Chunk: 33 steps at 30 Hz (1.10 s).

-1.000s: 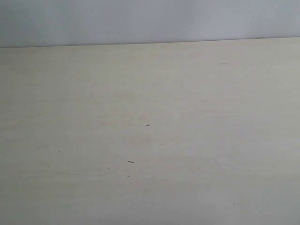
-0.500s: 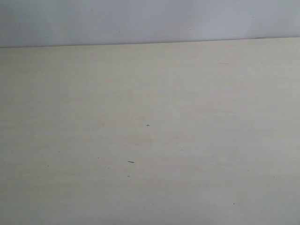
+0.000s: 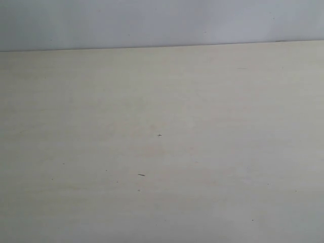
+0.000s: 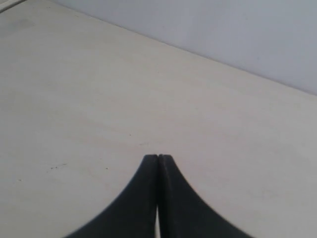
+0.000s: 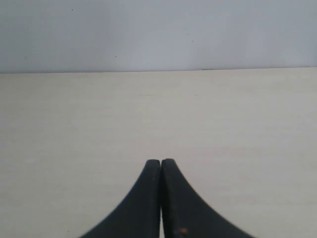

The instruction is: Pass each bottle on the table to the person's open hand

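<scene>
The pale cream table (image 3: 162, 152) fills the exterior view, bare apart from a few tiny dark specks (image 3: 141, 175). No bottle shows in any view, and the person's open hand is out of view too. Neither arm appears in the exterior view. In the left wrist view my left gripper (image 4: 158, 156) is shut, its black fingers pressed tip to tip with nothing between them, above bare tabletop (image 4: 99, 99). My right gripper (image 5: 161, 161) is likewise shut and holds nothing, over the table (image 5: 158, 114).
A pale grey wall (image 3: 162, 23) rises behind the table's far edge (image 3: 162, 46). The same wall (image 5: 158, 34) closes off the right wrist view, and the wall (image 4: 237, 34) also backs the left wrist view.
</scene>
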Each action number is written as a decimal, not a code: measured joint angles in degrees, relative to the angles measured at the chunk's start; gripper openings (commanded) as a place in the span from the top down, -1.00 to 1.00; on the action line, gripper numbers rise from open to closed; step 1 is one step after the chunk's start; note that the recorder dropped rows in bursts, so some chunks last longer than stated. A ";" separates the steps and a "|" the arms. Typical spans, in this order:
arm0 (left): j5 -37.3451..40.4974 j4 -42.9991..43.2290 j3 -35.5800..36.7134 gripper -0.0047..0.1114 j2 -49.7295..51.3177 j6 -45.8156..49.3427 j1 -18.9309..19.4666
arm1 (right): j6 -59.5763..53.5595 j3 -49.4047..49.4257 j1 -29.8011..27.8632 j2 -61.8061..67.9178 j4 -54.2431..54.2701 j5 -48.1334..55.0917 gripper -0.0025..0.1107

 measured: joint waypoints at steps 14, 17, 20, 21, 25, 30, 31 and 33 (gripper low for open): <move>2.18 -4.86 0.18 0.92 0.00 15.58 0.00 | 0.00 0.00 0.00 0.00 0.00 0.00 0.96; 3.91 -5.94 -1.08 0.92 0.00 16.58 0.00 | 0.00 0.00 0.00 0.00 0.00 0.00 0.96; 4.81 -6.50 -1.55 0.92 0.00 16.81 0.00 | 0.00 0.00 0.00 0.00 0.00 0.00 0.96; 5.25 -6.50 -1.55 0.92 0.00 16.98 0.00 | 0.00 0.00 0.00 0.00 0.00 0.00 0.96; 5.86 -6.77 -1.55 0.92 0.00 17.21 0.00 | 0.00 0.00 0.00 0.00 0.00 0.00 0.96; 5.00 -14.56 -2.02 0.92 0.00 28.47 0.00 | 0.00 0.00 0.00 0.00 0.00 0.00 0.96; 4.85 -16.69 -2.13 0.92 0.00 31.62 0.00 | 0.00 0.00 0.00 0.00 0.00 0.00 0.96; 4.41 -20.21 -2.53 0.92 0.00 37.05 0.00 | 0.00 0.00 0.00 0.00 0.00 0.00 0.96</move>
